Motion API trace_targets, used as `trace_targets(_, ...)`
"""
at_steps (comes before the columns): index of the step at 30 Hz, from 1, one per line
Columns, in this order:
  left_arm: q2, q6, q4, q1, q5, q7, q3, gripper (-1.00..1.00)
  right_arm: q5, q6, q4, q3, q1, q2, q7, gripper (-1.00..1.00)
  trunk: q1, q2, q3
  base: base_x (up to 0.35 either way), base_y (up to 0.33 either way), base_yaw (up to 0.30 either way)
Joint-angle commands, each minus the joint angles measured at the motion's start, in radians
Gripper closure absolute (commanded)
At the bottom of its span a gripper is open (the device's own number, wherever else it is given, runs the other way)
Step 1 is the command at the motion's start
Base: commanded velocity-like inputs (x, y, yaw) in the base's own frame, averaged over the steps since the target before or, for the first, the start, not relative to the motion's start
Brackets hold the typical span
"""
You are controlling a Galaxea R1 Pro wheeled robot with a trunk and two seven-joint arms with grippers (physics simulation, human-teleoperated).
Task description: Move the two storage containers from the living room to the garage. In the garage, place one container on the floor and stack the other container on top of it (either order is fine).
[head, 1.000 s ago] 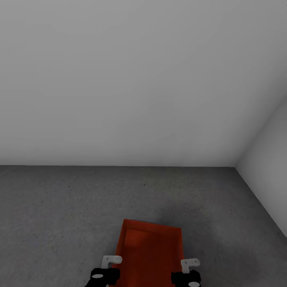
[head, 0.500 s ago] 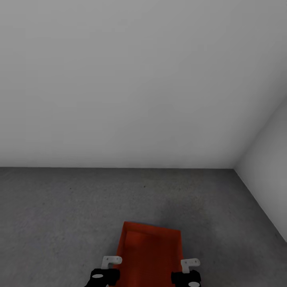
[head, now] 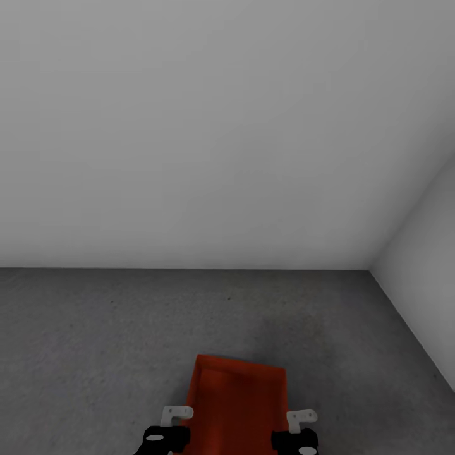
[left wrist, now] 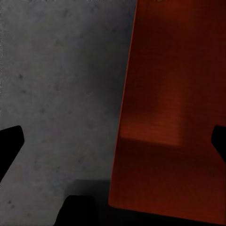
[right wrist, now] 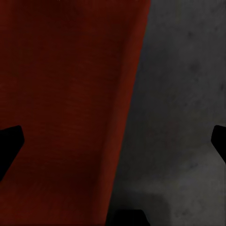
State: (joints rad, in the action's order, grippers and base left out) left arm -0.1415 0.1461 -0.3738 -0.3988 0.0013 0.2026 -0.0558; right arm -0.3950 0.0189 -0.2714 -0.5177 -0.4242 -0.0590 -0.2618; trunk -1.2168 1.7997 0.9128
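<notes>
One orange-red storage container (head: 237, 398) lies at the bottom middle of the head view, over the dark grey concrete floor (head: 95, 328) of the garage. My left gripper (head: 169, 431) is at its left long side and my right gripper (head: 298, 435) at its right long side. In the left wrist view the gripper (left wrist: 113, 141) is open, its black fingertips (left wrist: 9, 143) far apart, with the container's edge (left wrist: 165, 117) between them. The right gripper (right wrist: 113, 141) is likewise open across the container's other edge (right wrist: 70, 103). Whether the container rests on the floor is unclear.
A plain white wall (head: 189, 126) stands ahead, and a second white wall (head: 430, 253) meets it in a corner at the right. Bare concrete stretches between the container and both walls, with more room to the left.
The whole head picture has slid slightly downward, wall base and container together, so the camera moved. Both grippers keep their place in the picture and stay open.
</notes>
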Motion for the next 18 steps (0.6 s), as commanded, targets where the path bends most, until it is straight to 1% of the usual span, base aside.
trace_targets(1, 0.0, 0.007, -0.002, 0.0, 0.0, 0.006, -0.006, -1.0, -0.01, 0.002, 0.0, -0.009, -0.001, 0.0, -0.006, -1.0, 0.0, 0.0, 0.0, 0.0, 0.0, 0.0)
trace_targets(18, 0.002, 0.006, -0.004, 0.0, 0.0, 0.006, -0.006, -1.0, -0.01, 0.003, 0.0, -0.009, -0.001, -0.001, -0.007, -1.0, 0.0, 0.0, -0.025, 0.0, 0.0, 0.0)
